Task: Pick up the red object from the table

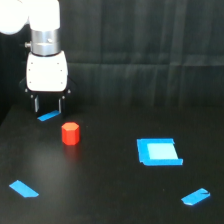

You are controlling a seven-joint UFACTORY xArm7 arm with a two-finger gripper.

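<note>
The gripper (48, 106) hangs at about ten o'clock in the exterior view, under a white housing and a metal wrist ring. Its two dark fingers (36, 104) point straight down and stand apart, with a clear gap between them. Nothing sits in that gap; the jaws hold nothing and touch no object that can be seen. Whether the fingertips reach the table (115, 200) or stop just above it cannot be told from this angle.

The red block (70, 133) stands upright on the table, at about four o'clock from the gripper, near it but apart. It is a short, faceted piece, bright red-orange, narrower than the space between the fingers. A faint reddish reflection shows on the black surface just below it.

A small blue strip (48, 117) lies just below the fingertips, between the gripper and the block, at about ten o'clock from the block. Whether a finger touches it is unclear.

A blue square patch (159, 152) lies at about four o'clock from the centre of the view, well apart from the block. Another blue strip (23, 189) lies at about eight o'clock, near the lower left corner, and a third (195, 197) at about five o'clock, near the lower right corner. A dark curtain (150, 40) fills the top of the view behind the table.
</note>
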